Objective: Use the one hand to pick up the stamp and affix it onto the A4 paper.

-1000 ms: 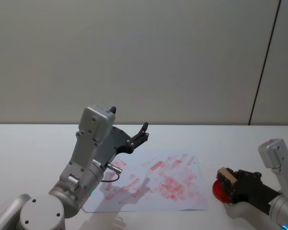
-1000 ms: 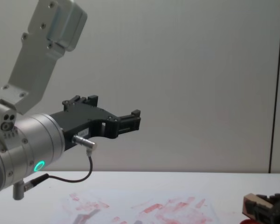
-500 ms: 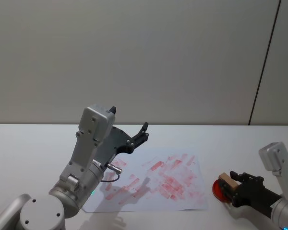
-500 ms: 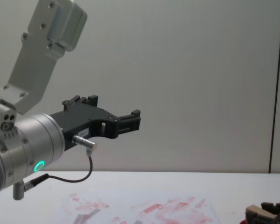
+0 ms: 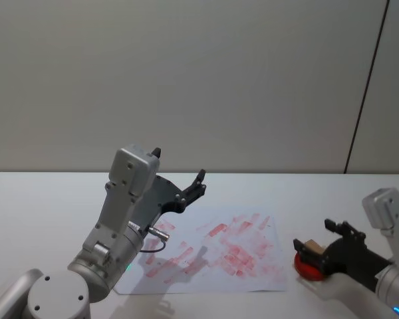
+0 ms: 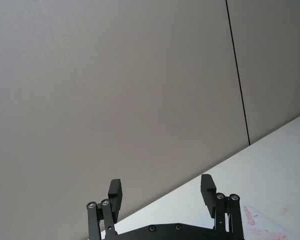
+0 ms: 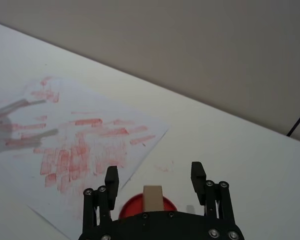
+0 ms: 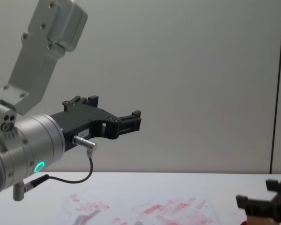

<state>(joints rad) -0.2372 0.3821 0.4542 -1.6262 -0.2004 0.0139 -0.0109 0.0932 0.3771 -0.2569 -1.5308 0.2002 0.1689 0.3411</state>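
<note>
The stamp [image 7: 152, 196], a small tan wooden block, stands on the round red ink pad [image 7: 131, 208], just right of the A4 paper [image 7: 80, 150]. My right gripper [image 7: 154, 175] is open around it, one finger on each side with gaps to the block. From the head view the stamp [image 5: 312, 250] sits on the pad [image 5: 308, 268] at the tips of my right gripper [image 5: 316, 238], near the paper [image 5: 213, 256] smeared with red ink. My left gripper [image 5: 199, 179] is held open in the air above the paper's left part, holding nothing.
The white table [image 5: 40, 206] stretches left and behind the paper. My raised left arm [image 8: 33, 140] takes up the left side of the chest view, and its gripper [image 6: 161, 189] faces the grey wall. The right gripper [image 8: 258, 194] sits low at the right edge.
My right gripper lowered the stamp onto the red ink pad, then opened and let go of it. The left arm has not moved.
</note>
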